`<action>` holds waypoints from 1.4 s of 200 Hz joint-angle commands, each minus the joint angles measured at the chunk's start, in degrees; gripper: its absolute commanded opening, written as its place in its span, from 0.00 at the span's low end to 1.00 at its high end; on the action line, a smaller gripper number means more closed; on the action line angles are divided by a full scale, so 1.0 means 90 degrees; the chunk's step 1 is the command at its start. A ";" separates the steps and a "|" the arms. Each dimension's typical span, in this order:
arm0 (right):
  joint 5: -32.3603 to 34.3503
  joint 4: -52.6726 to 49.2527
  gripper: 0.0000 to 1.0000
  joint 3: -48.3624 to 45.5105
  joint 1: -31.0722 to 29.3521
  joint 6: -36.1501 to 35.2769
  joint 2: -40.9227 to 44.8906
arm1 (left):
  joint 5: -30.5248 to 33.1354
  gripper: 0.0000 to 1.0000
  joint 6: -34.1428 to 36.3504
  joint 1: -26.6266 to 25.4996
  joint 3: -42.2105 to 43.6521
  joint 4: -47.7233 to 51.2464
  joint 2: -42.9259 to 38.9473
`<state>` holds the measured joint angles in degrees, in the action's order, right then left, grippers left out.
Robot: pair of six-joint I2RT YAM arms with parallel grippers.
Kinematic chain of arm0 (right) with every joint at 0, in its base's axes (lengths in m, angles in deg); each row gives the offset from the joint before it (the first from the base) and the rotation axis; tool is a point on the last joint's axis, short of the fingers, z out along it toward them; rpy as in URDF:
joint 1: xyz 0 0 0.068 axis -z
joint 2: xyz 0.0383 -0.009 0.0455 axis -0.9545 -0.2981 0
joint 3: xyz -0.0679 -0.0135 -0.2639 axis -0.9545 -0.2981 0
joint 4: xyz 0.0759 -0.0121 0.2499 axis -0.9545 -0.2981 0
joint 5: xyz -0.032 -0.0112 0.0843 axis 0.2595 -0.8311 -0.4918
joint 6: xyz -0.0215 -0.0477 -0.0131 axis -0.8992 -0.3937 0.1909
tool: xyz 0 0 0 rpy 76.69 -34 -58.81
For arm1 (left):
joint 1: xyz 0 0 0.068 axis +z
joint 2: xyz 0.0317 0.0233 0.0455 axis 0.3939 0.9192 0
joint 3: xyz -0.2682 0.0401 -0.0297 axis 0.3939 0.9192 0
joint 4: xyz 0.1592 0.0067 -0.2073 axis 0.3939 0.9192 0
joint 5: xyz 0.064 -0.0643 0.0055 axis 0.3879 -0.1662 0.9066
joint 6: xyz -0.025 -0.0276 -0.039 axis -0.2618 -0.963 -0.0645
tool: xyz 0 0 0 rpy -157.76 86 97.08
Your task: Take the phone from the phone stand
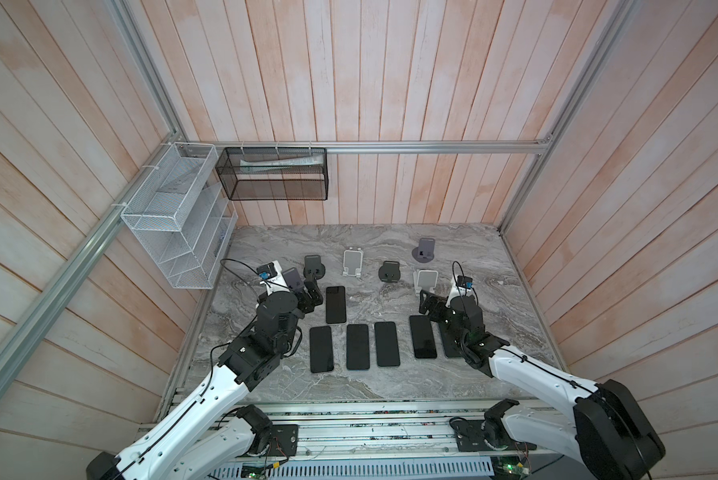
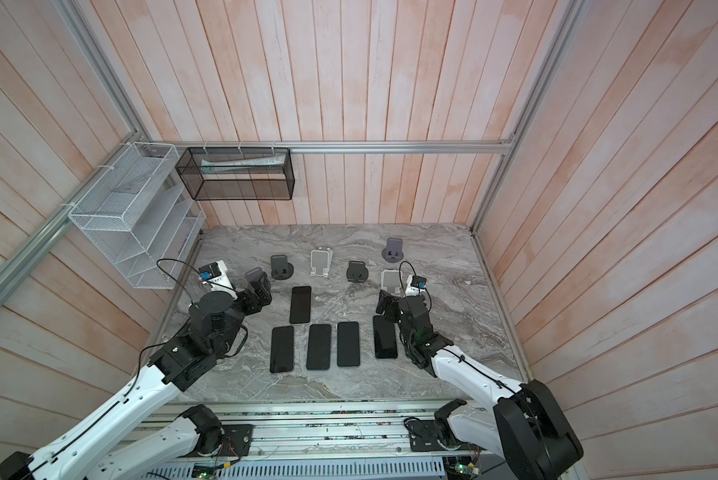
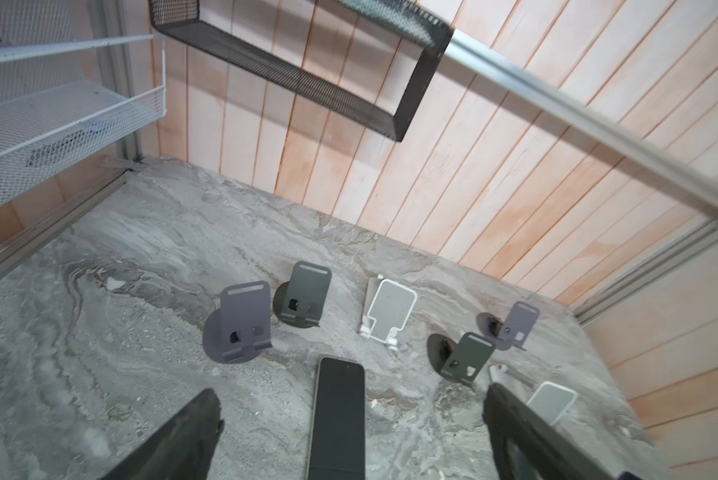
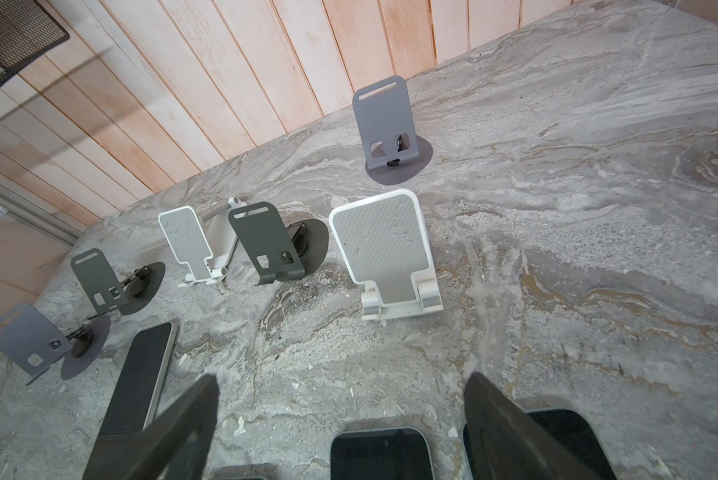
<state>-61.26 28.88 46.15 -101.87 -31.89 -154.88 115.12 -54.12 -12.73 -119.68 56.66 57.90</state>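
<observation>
Several phone stands stand in a loose row at the back of the marble table (image 1: 494, 299), and none of them carries a phone. Among them are a white stand (image 1: 426, 282) (image 4: 384, 245), a purple stand (image 3: 243, 322) and a dark grey stand (image 1: 313, 266). Several black phones lie flat, screen up, in front of them. My left gripper (image 1: 312, 296) (image 3: 351, 399) is open above the far end of one phone (image 1: 335, 304) (image 3: 340, 415). Open too, my right gripper (image 1: 428, 305) (image 4: 342, 382) hangs just before the white stand, with another phone (image 4: 380, 453) beneath it.
A white wire rack (image 1: 174, 216) hangs on the left wall and a black mesh basket (image 1: 276, 174) on the back rail. Wooden walls and aluminium rails close in the table on three sides. One phone (image 1: 449, 345) lies partly under my right arm.
</observation>
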 commanded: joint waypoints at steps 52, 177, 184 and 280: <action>0.0175 0.0006 0.92 0.0048 -0.0045 -0.0053 0.0053 | -0.0228 1.00 0.5780 0.0413 0.3108 -0.6296 0.0207; 0.1057 0.0096 0.88 -0.0139 -0.0170 -0.0084 0.0254 | -0.2766 1.00 0.3436 0.3720 0.3467 -0.9251 0.4115; 0.1199 0.0148 0.88 -0.0234 -0.0172 -0.0068 0.0390 | -0.2686 1.00 0.3367 0.3794 0.3216 -0.9040 0.4294; 0.2475 0.2956 0.98 -0.2153 -0.0148 0.1027 0.1211 | -0.2879 1.00 0.3171 0.3961 0.3131 -0.8574 0.4109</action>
<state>-46.48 44.42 30.87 -103.18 -28.66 -141.26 90.22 -24.94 22.72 -91.24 -21.37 95.49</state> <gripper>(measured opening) 0.976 0.999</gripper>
